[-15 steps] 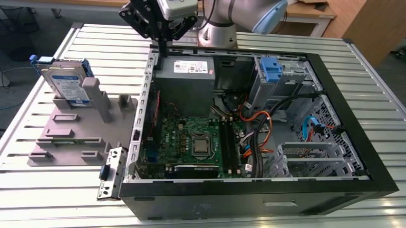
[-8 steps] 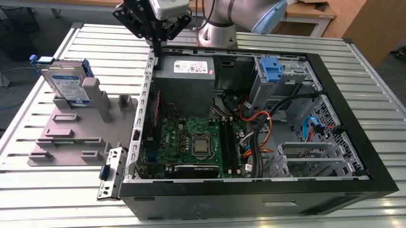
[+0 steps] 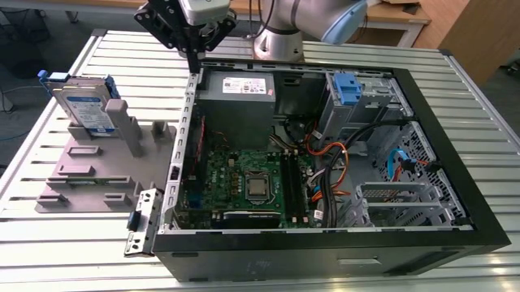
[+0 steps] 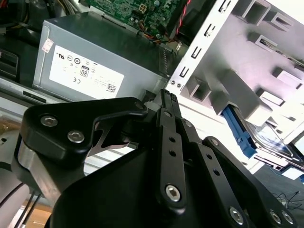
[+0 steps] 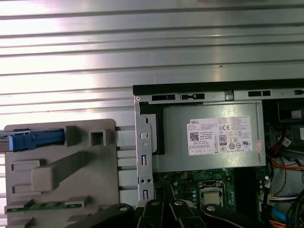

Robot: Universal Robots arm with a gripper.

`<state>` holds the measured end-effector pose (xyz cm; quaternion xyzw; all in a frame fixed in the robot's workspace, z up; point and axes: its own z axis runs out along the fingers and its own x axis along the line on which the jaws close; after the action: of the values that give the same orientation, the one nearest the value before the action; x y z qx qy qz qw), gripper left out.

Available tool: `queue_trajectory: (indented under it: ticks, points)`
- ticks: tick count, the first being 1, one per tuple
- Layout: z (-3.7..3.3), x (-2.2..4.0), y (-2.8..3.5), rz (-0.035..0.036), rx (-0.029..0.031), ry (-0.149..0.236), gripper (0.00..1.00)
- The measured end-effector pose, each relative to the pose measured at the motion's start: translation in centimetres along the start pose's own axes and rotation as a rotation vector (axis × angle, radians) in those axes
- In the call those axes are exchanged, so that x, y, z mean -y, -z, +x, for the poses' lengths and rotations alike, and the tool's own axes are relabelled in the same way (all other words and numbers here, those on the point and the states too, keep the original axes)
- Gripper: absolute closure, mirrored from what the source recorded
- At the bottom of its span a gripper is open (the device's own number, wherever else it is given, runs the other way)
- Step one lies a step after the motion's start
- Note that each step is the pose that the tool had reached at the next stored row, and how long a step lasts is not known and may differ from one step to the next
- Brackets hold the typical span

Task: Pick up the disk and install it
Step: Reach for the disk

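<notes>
At the exterior view's left, the disk (image 3: 85, 104) is seen standing on edge in a grey holder (image 3: 89, 173) on the counter (image 3: 49, 243). Further right, the gripper (image 3: 194, 59) is held empty, fingers together, above a wall of the open computer case (image 3: 325, 258), apart from the disk.

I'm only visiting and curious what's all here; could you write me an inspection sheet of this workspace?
Surface: slatted metal table, carrying an open computer case.
Job's things: the disk stands upright in a grey holder, outside the case, at the exterior view's left.
Clutter: a small metal strip by the case's corner.
Gripper: the gripper is shut, empty, above the case wall near the power supply.
Cables: orange, black and blue cables inside the case.
Surroundings: wooden furniture behind the table.
</notes>
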<state>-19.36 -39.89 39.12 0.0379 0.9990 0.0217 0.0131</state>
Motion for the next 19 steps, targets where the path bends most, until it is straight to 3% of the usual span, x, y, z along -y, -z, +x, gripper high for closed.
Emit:
queue_trajectory:
  ticks: [19]
  points:
    - [2.75, 0.21, -0.02, 0.0000, 0.0000, 0.000, 0.89]
